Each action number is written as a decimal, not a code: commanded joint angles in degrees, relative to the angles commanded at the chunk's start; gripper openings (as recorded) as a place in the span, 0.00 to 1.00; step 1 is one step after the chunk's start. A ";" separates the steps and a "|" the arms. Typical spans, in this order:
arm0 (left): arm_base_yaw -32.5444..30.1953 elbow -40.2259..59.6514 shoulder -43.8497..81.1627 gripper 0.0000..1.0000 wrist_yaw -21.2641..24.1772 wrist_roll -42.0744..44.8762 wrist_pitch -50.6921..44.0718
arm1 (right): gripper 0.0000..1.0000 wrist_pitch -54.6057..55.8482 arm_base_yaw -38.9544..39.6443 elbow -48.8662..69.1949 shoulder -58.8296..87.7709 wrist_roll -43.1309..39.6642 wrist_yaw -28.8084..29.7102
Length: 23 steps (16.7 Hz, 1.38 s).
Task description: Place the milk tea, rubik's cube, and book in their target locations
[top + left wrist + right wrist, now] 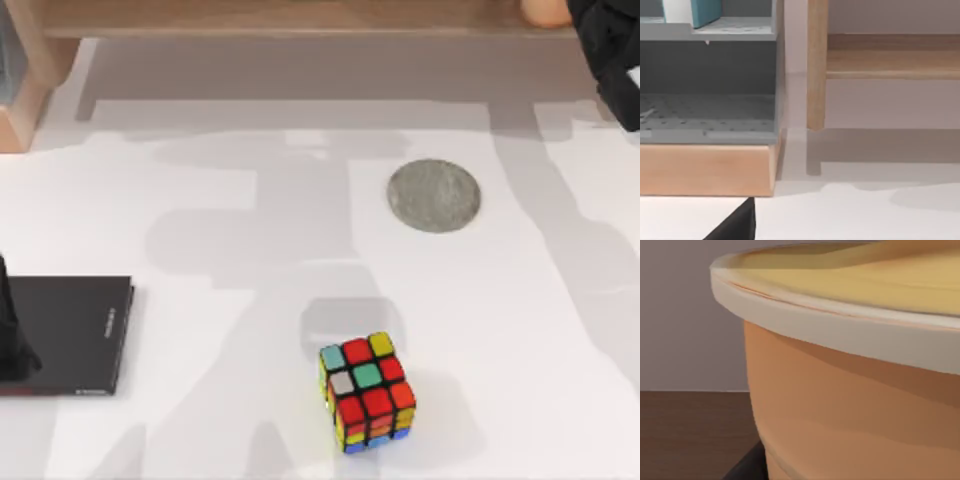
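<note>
White bench (520,400): rubik's cube (367,391) lower centre; milk tea (855,390) close before the right gripper (612,55), upper right; left arm (12,335) at left edge. Grip states indeterminable.

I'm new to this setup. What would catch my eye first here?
The bright rubik's cube stands out, low on the white table near the middle, with a grey round disc farther back. In the right wrist view, the orange milk tea looms very close.

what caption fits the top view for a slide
Rubik's cube near the table's front, grey disc behind it, black book at left.
</note>
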 joint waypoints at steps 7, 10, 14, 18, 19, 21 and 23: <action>0.00 0.00 0.00 1.00 0.00 0.00 0.00 | 0.00 3.07 1.51 -14.06 -11.14 0.02 1.93; 0.00 0.00 0.00 1.00 0.00 0.00 0.00 | 0.00 3.76 1.65 -16.61 -13.01 0.11 2.38; 0.00 0.00 0.00 1.00 0.00 0.00 0.00 | 0.00 3.77 1.41 -16.42 -12.73 0.20 2.34; 0.00 0.00 0.00 1.00 0.00 0.00 0.00 | 0.00 8.91 5.11 -16.77 -12.36 0.28 4.86; 0.00 0.00 0.00 1.00 0.00 0.00 0.00 | 0.00 10.80 6.71 -17.06 -11.75 0.34 5.94; 0.00 0.00 0.00 1.00 0.00 0.00 0.00 | 0.00 14.64 10.15 -17.89 -9.68 0.44 8.48; 0.00 0.00 0.00 1.00 0.00 0.00 0.00 | 0.00 18.37 13.34 -18.88 -6.39 0.51 11.34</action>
